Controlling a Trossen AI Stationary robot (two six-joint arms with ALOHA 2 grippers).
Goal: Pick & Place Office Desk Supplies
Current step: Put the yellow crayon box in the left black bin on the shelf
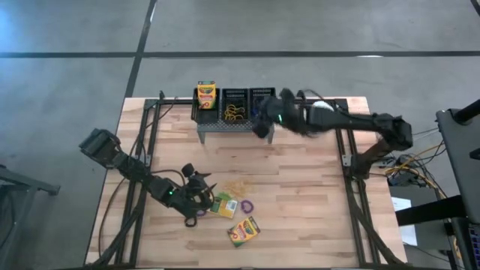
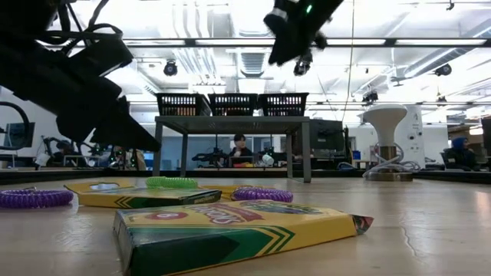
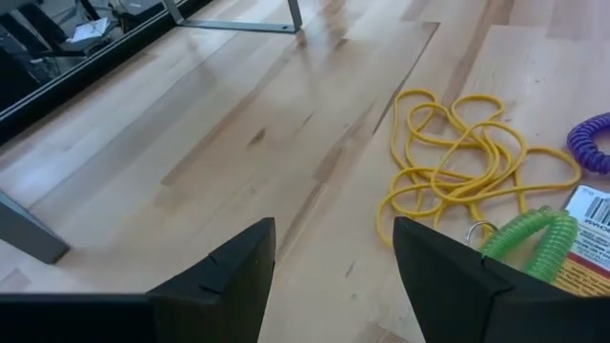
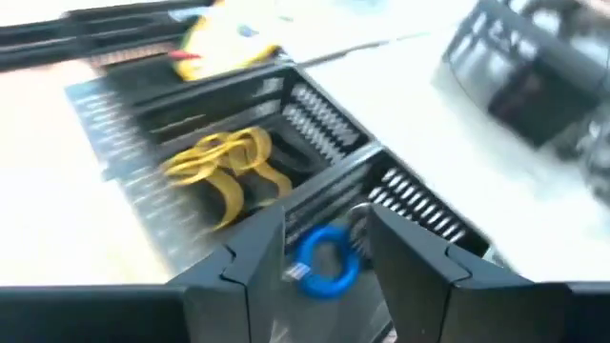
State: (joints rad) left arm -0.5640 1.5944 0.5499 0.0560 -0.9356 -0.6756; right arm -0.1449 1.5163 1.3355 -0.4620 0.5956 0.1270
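Three black mesh bins [image 1: 234,100] stand in a row on the grey stand [image 2: 230,120] at the table's far side. The left bin holds a crayon box [image 1: 206,94], the middle one yellow loops [image 4: 224,162]. My right gripper [image 4: 326,229] hovers open above the right bin; a blue loop [image 4: 329,259] shows below the gap between its fingers, in that bin. My left gripper [image 3: 334,276] is open low over the table near the front left. Loose yellow loops [image 3: 467,157] lie just beyond it, and a green coil [image 3: 534,238] rests on a crayon box [image 1: 223,204].
Another crayon box [image 1: 244,231] lies flat near the front edge, with purple coils [image 1: 246,205] [image 2: 34,198] beside the boxes. A white ball-like object with a cable [image 2: 383,123] stands at the far right. Bare wood lies between the stand and the front clutter.
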